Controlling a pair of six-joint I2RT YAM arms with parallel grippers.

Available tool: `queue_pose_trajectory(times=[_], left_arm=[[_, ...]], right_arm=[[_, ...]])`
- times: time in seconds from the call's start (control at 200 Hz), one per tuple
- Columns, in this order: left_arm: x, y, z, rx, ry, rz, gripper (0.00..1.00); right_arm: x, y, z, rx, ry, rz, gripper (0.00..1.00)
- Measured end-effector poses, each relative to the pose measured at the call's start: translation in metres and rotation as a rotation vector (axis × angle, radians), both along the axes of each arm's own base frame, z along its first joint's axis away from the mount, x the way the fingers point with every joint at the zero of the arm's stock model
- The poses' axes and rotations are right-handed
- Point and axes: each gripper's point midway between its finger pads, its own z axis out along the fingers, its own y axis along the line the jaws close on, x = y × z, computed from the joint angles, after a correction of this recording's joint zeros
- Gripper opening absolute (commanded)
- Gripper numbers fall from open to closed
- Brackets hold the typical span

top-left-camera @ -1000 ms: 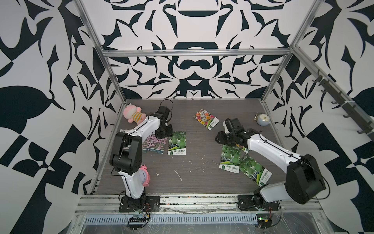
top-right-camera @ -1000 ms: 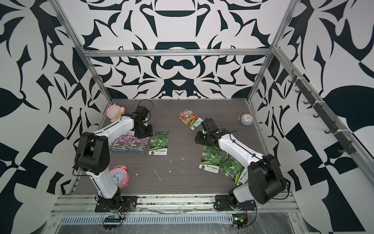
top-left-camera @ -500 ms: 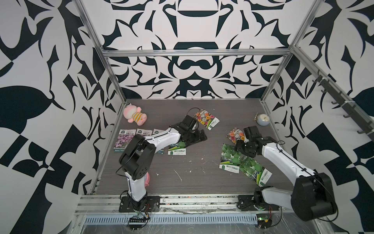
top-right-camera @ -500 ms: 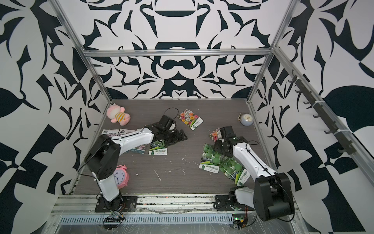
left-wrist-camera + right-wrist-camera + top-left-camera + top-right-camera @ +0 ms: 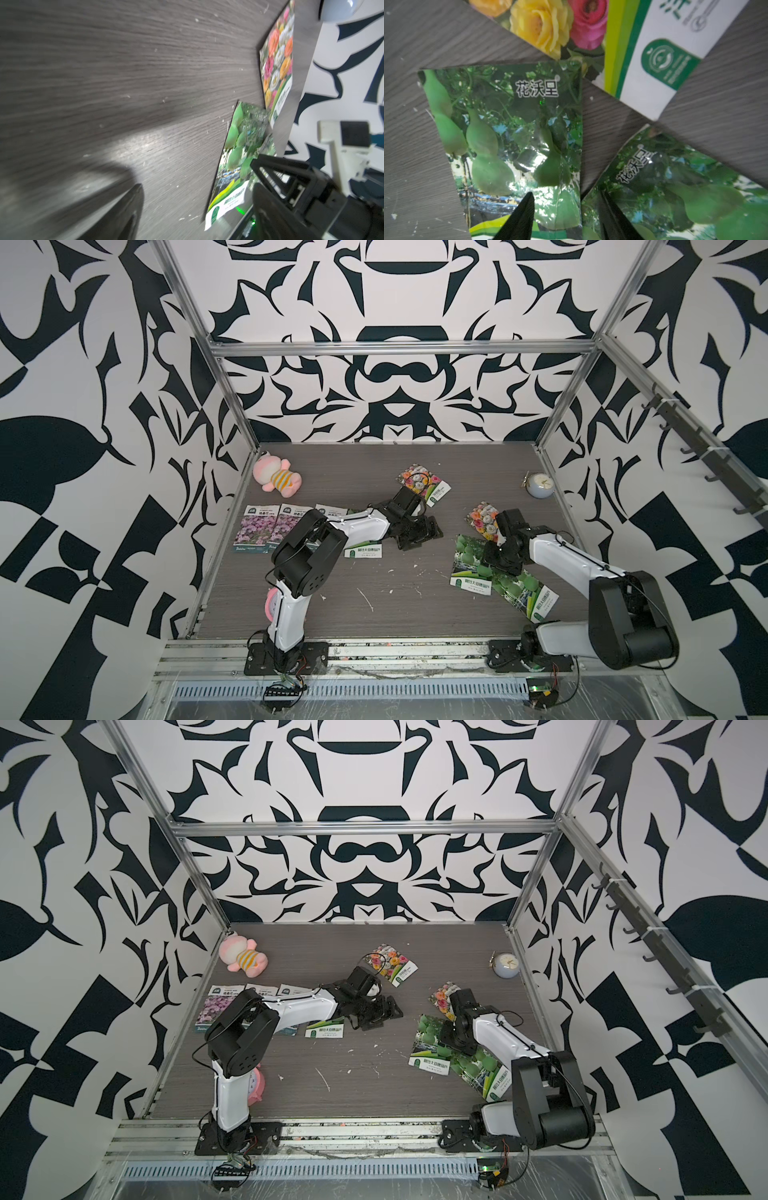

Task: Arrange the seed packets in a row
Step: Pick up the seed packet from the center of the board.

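Note:
Purple-flower seed packets (image 5: 253, 526) lie side by side at the left, one partly under my left arm. A gourd packet (image 5: 365, 551) lies under that arm. My left gripper (image 5: 419, 533) hovers open and empty over the bare table centre, as the left wrist view shows (image 5: 197, 199). One bloom packet (image 5: 424, 485) lies at the back, another (image 5: 482, 520) at the right. Two gourd packets (image 5: 471, 568) (image 5: 528, 593) lie below it. My right gripper (image 5: 566, 209) stands open just above the gap between them, one fingertip (image 5: 527, 207) over each.
A pink plush toy (image 5: 276, 479) lies at the back left. A pale round clock (image 5: 539, 485) stands at the back right by the wall. A pink alarm clock (image 5: 271, 605) sits behind my left arm's base. White crumbs dot the front of the table.
My left arm swung from the purple packets at the left to the table centre. My right arm brought a bloom packet to the right, left it there and drew back over the gourd packets.

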Motion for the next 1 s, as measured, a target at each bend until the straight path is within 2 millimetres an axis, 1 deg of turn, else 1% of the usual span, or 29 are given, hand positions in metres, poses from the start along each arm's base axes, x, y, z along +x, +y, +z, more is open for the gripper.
queue_pose_trajectory(times=[0.065,0.215,0.3,0.39,0.485,0.535,0.6,0.73,0.82,0.895,1.0], left_arm=[[-0.004,-0.007,-0.002,-0.003,0.009,-0.018,0.71],[-0.017,-0.019,-0.007,0.007,0.033,-0.061,0.59],[-0.022,-0.026,-0.01,0.014,0.048,-0.084,0.5],[-0.027,-0.033,-0.013,0.024,0.061,-0.114,0.37],[-0.031,-0.039,-0.021,0.04,0.088,-0.132,0.27],[-0.032,-0.04,-0.027,0.051,0.104,-0.136,0.25],[-0.033,-0.041,-0.027,0.049,0.11,-0.145,0.21],[-0.033,-0.038,-0.03,0.076,0.123,-0.149,0.14],[-0.033,-0.036,-0.032,0.092,0.124,-0.15,0.12],[-0.033,-0.033,-0.033,0.101,0.125,-0.15,0.11],[-0.032,-0.032,-0.033,0.112,0.12,-0.155,0.11]], right_arm=[[0.001,0.003,-0.001,0.017,-0.001,0.003,0.49],[0.001,0.009,-0.004,0.053,0.006,0.007,0.45],[0.003,0.014,-0.004,0.081,-0.001,0.01,0.43],[0.004,0.02,-0.003,0.116,-0.006,0.014,0.41],[0.005,0.027,-0.002,0.16,-0.014,0.016,0.38],[0.005,0.031,-0.002,0.183,-0.016,0.016,0.37],[0.006,0.036,-0.002,0.214,-0.023,0.02,0.34],[0.009,0.044,-0.001,0.279,-0.045,0.018,0.31],[0.011,0.049,-0.001,0.313,-0.057,0.013,0.27],[0.013,0.05,0.0,0.329,-0.064,0.0,0.22],[0.016,0.05,0.001,0.33,-0.075,-0.003,0.11]])
